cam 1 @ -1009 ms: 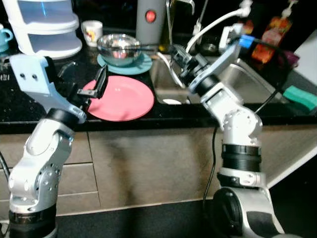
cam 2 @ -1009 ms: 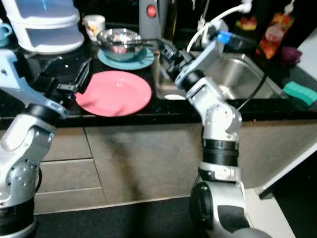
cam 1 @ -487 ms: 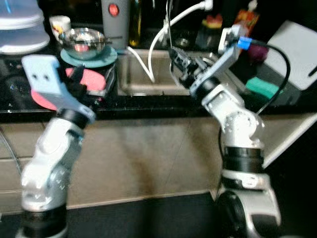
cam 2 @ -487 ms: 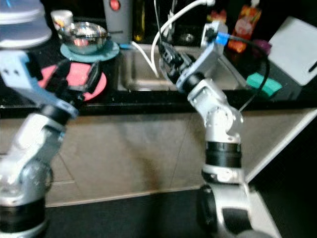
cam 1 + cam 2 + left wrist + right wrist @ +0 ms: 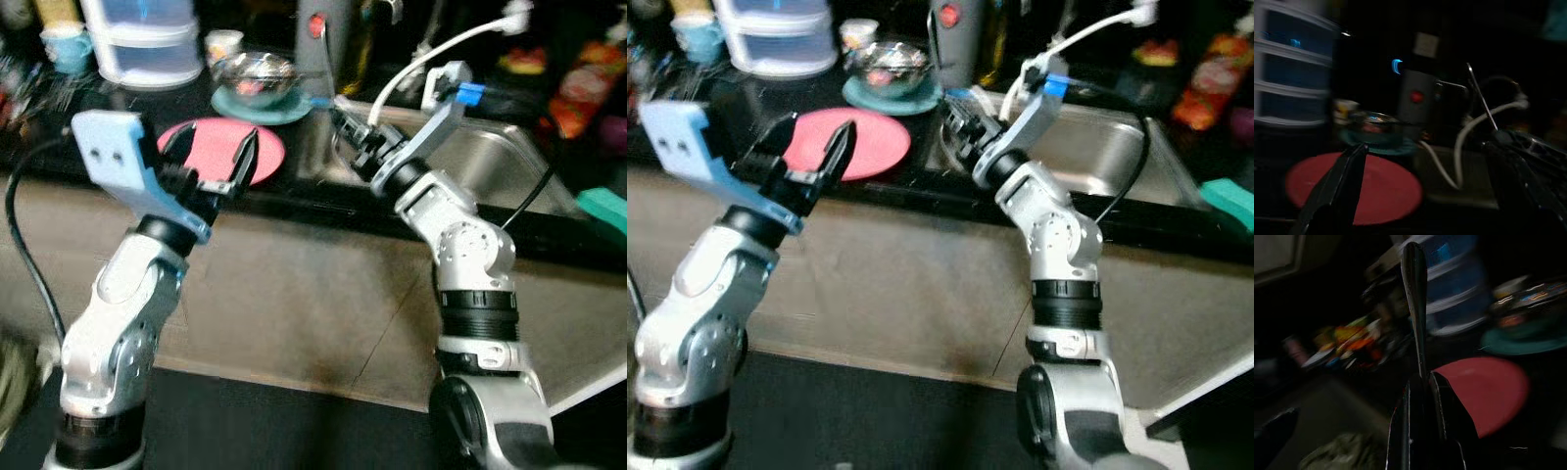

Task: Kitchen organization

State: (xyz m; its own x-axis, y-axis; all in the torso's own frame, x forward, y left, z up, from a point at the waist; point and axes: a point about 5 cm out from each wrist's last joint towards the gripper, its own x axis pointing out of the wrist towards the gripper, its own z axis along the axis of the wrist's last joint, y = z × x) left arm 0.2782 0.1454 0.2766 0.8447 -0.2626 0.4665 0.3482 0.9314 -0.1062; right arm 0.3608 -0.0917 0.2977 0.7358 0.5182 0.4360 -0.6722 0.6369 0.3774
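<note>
A pink plate (image 5: 271, 152) lies on the black counter (image 5: 98, 147), near its front edge. My left gripper (image 5: 211, 160) is raised in front of that edge, higher than the plate, open and holding nothing. Its left finger cuts across the plate (image 5: 1391, 191) in the left wrist view. My right gripper (image 5: 345, 122) reaches over the left side of the sink (image 5: 490, 162). In the right wrist view it is shut on the thin handle of a metal utensil (image 5: 1415, 293), which points away from the fingers. A steel bowl (image 5: 255, 73) sits on a teal plate (image 5: 279, 110) behind the pink plate.
Clear plastic drawers (image 5: 147, 39), a teal cup (image 5: 64, 44) and a small mug (image 5: 223, 44) stand at the back left. A grey appliance (image 5: 318, 39) with a red button stands beside the sink. A green sponge (image 5: 602, 206) lies far right. White cables arc over the sink.
The camera has swung and the whole picture shifted. My left gripper now sits spread wider in front of the pink plate. The right gripper still holds the utensil.
</note>
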